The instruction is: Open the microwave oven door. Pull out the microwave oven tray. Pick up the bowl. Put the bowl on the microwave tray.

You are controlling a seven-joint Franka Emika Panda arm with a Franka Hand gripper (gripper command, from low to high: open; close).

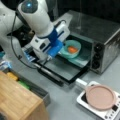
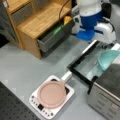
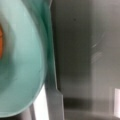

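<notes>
The silver microwave oven [image 1: 100,30] stands at a front view's right with its door [image 1: 62,71] folded down flat. The pale teal bowl [image 1: 72,49], with something orange inside, sits slightly tilted over the tray [image 1: 83,60] at the cavity's mouth. My gripper [image 1: 62,50] is at the bowl's left rim and is open. In the wrist view the bowl [image 3: 22,62] fills the left side, and a metal edge lies along its rim. From the opposite side the bowl [image 2: 108,58] shows above the open door [image 2: 83,65].
A round pink dish [image 1: 100,96] on a white square base sits in front of the oven, also seen as the pink dish [image 2: 51,94]. A wooden cabinet [image 1: 17,100] with an open drawer [image 2: 53,35] stands beside the arm.
</notes>
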